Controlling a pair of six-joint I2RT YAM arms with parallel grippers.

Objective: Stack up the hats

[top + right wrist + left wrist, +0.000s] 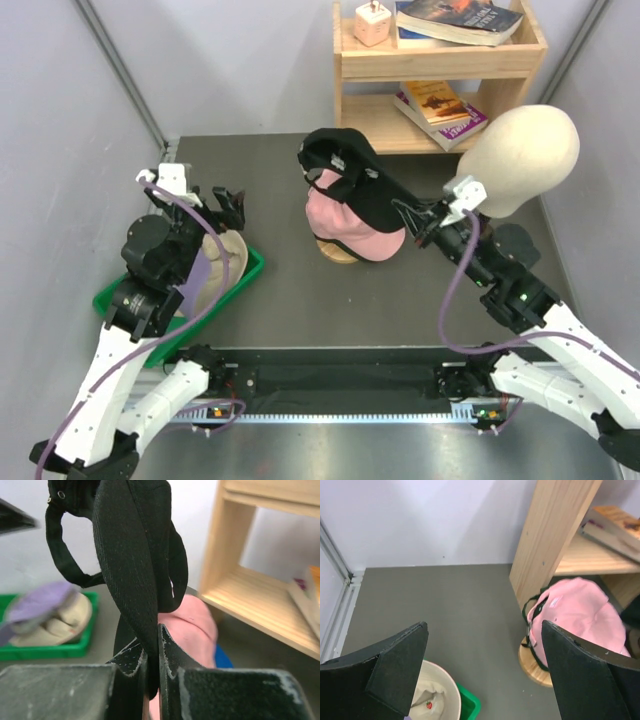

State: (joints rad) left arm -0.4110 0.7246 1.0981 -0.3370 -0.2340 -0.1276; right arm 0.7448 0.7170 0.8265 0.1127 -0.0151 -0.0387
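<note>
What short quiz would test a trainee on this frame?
1. True or false: the left gripper is shut.
2. Fill in: the right gripper grips the ___ cap.
3. The pink cap sits: A in the tray, B on the wooden stand, C on the mannequin head.
Key: 1 false, it is open. 2 black cap. 3 B.

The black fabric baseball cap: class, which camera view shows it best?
Top external: the whole black fabric baseball cap shows, over the pale pink fabric cap. Right wrist shows only a close fold; left wrist shows none clearly.
</note>
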